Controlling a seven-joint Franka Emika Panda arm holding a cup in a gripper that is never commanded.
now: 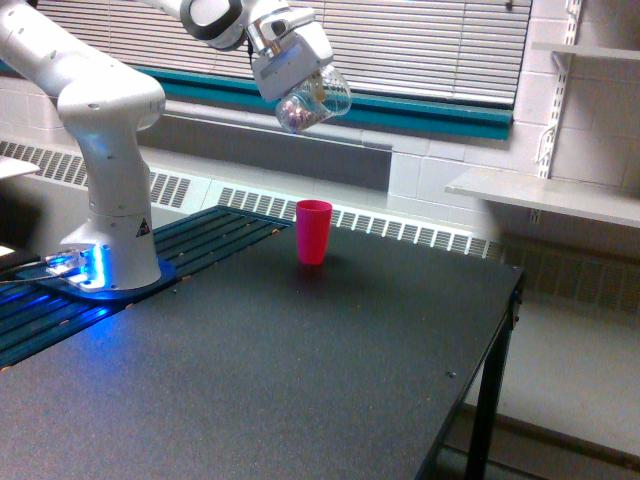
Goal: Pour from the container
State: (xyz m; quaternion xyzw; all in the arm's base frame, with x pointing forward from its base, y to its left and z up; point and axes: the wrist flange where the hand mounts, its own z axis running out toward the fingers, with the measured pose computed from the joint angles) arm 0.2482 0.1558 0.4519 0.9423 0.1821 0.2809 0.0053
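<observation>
While I watch from the exterior view, the clear plastic cup (313,98) hangs tipped on its side high above the table, its mouth turned toward the view's right and pale pinkish pieces gathered at its lower end. My gripper (300,85) has its fingers pinched on the cup's wall. Well below, apart from it, an opaque pink tumbler (313,231) stands upright on the dark table (300,380); its contents are not visible. Behind are the white arm base (115,230), window blinds (420,40) and wall shelves (540,195).
</observation>
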